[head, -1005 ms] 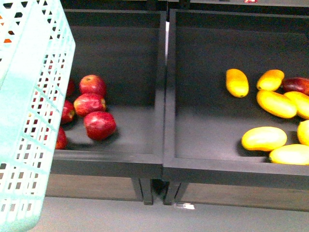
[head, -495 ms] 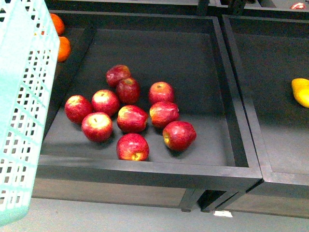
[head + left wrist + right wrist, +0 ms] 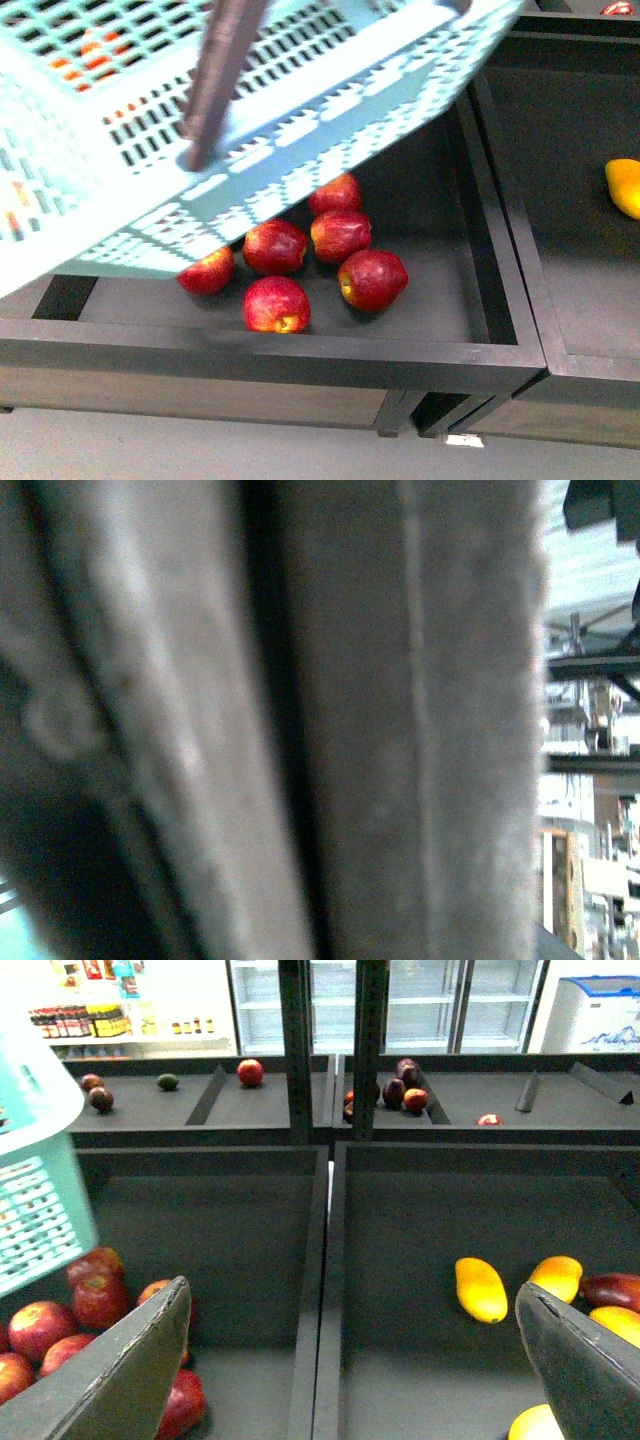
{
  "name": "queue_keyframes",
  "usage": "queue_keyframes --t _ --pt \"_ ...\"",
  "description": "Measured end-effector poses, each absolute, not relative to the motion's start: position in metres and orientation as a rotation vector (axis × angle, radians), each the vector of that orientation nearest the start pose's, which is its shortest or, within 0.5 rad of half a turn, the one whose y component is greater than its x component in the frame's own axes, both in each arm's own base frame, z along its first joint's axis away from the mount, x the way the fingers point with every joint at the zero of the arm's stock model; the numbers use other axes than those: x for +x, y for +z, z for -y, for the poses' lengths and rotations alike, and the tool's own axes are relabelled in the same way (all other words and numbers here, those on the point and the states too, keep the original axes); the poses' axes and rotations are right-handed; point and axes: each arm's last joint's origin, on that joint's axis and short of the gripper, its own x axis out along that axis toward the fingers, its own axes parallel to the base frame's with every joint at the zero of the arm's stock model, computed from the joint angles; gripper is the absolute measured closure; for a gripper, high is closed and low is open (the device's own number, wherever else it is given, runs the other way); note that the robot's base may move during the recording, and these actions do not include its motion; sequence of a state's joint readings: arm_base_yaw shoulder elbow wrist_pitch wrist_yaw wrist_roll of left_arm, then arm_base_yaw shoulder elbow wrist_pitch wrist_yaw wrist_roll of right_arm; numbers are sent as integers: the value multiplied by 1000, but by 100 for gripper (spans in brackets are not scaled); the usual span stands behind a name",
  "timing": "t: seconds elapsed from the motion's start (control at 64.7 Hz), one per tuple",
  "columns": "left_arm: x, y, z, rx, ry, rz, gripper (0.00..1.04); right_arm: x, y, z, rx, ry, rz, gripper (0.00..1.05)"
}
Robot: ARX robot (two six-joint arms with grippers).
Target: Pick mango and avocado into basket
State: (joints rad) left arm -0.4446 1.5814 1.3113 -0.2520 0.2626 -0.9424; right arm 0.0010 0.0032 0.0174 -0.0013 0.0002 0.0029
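Six red apples peek below tilted basket; right pincer spread, mango ahead; left pincer: cannot tell.

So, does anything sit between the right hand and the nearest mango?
Nothing visible does. In the right wrist view the open right hand faces the mango, which lies on bare bin floor. The apples and the basket are off to the side, at the neighbouring bin.
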Motion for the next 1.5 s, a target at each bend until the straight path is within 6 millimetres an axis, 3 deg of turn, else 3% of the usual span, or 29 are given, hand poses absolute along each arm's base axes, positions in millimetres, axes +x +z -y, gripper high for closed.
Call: queue_keyframes --t 0.155,0.34,0.742,0.85,0.989,1.098,1.175,1.299,1.5 --pt "316 308 208 -782 -494 -929 77 97 169 0 3 1 13 9" --pt "295 308 240 -726 -593 -1015 77 97 169 0 3 0 13 9" --pt "289 307 246 -682 -618 -1023 77 97 169 0 3 0 12 9" --pt "289 307 245 -681 -612 -1020 77 100 169 8 198 -183 -327 9" --pt "289 307 245 -679 -618 -1021 77 112 192 35 354 -265 -313 9" --pt "289 307 245 -676 -620 -1019 77 125 212 68 325 -332 -238 9" --pt "289 307 245 -679 -622 -1022 77 139 214 98 255 -408 -238 9" --pt "289 307 245 -677 -618 -1019 77 182 191 149 121 -445 -332 9" --pt "289 307 245 -677 -618 -1019 77 244 143 189 10 -399 -492 9"
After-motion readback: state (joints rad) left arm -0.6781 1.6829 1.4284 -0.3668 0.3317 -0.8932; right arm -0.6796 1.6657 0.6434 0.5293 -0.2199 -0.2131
